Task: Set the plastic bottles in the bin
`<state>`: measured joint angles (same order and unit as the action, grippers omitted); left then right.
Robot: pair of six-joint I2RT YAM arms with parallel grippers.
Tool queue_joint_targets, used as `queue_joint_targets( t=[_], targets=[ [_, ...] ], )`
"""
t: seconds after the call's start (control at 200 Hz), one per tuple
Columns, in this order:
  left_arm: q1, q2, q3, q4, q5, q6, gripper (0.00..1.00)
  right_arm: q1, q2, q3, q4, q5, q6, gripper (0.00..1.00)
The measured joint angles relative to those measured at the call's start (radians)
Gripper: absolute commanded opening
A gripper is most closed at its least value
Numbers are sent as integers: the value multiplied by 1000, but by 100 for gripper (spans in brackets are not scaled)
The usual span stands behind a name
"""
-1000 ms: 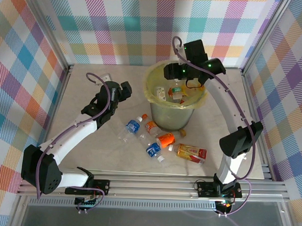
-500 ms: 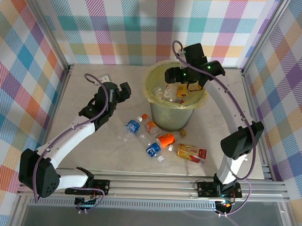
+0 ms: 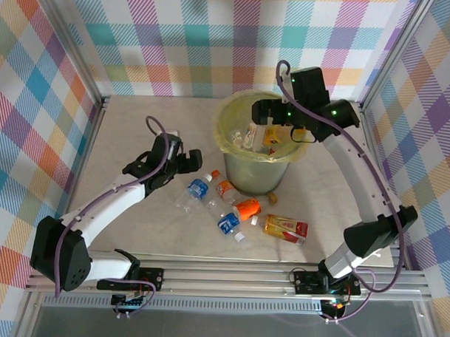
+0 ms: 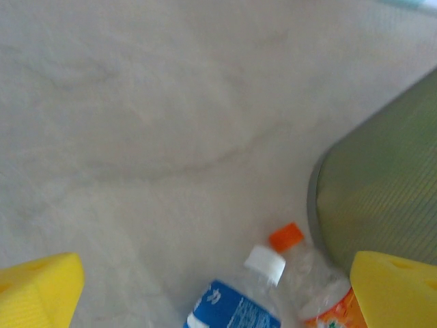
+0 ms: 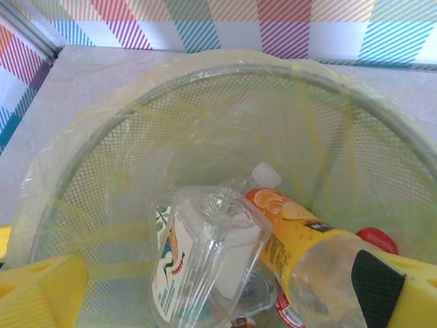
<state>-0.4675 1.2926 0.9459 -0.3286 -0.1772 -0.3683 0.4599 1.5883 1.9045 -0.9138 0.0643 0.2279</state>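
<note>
The left gripper [image 4: 218, 290] has its yellow jaws spread wide with nothing between them. It hangs over the pale marbled table top [image 3: 130, 128], just left of the round translucent pale-green bin with a yellowish bag liner [image 3: 230, 113]. Right below it lie a clear plastic bottle with a blue label and white cap [image 4: 235, 311] and a clear bottle with an orange cap and orange label [image 4: 321, 294]. Their necks are close together, near the bin's wall.

The right gripper [image 5: 218, 294] is also spread wide and empty above the bin's mouth. Inside the bin rest a clear squarish bottle [image 5: 205, 260] and an orange-labelled bottle [image 5: 300, 253].

Three more bottles lie nearer on the table.

Because the two necks sit so close, I judge the jaws could pinch both bottles or nudge one away. A round, light bottle may roll or squirt out. The right-hand finger could also strike the bin's wall and shift the bin.
</note>
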Motion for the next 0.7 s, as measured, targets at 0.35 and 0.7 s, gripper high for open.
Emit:
queue_joint_targets(
  t=[0.35, 0.7],
  targets=[
    [-12, 47, -43, -84, 100, 11, 100, 0, -216, -261, 74, 110, 69, 100],
    [-57, 163, -60, -111, 134, 18, 100, 0, -383, -416, 151, 229, 111, 100]
  ],
)
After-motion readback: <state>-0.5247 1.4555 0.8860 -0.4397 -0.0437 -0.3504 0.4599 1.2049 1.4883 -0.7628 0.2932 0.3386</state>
